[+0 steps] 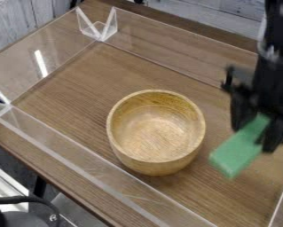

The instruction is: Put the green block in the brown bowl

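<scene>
The brown bowl [157, 130] stands upright and empty near the middle of the wooden table. To its right hangs the green block [236, 154], tilted, with its low end toward the front and well above the tabletop. My gripper [262, 131] points down and is shut on the block's upper end. Both the black hand and the block are blurred by motion. The block's near end is level with the bowl's right rim and apart from it.
A clear plastic wall [60, 146] runs along the table's front and left sides. A small clear bracket [96, 25] stands at the back left. Bare wood [131, 71] lies behind the bowl.
</scene>
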`<state>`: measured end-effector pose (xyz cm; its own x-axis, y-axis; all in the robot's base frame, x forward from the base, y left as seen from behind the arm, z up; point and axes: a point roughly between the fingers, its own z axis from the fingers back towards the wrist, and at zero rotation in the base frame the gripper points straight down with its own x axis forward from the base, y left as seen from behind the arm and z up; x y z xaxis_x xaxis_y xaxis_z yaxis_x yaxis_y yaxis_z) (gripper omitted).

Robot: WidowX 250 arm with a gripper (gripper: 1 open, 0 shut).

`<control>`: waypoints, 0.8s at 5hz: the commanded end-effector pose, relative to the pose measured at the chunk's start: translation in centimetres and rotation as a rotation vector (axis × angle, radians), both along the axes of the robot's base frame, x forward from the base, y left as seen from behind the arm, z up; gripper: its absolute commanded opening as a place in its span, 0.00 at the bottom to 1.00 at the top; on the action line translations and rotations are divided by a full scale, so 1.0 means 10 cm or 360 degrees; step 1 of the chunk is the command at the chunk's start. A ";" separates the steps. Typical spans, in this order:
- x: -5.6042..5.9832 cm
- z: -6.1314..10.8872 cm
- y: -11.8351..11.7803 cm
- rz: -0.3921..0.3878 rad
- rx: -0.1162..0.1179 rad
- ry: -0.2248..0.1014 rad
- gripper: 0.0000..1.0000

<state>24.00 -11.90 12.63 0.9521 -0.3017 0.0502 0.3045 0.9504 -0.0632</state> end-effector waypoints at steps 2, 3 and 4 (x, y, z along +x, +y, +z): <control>0.18 0.42 0.58 0.0178 -0.0006 -0.0143 0.00; 0.06 0.36 0.93 0.0266 0.0018 -0.0113 0.00; -0.13 0.25 1.18 0.0316 0.0039 -0.0082 0.00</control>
<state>22.29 -0.15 14.01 0.9938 -0.1008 0.0469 0.1026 0.9940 -0.0382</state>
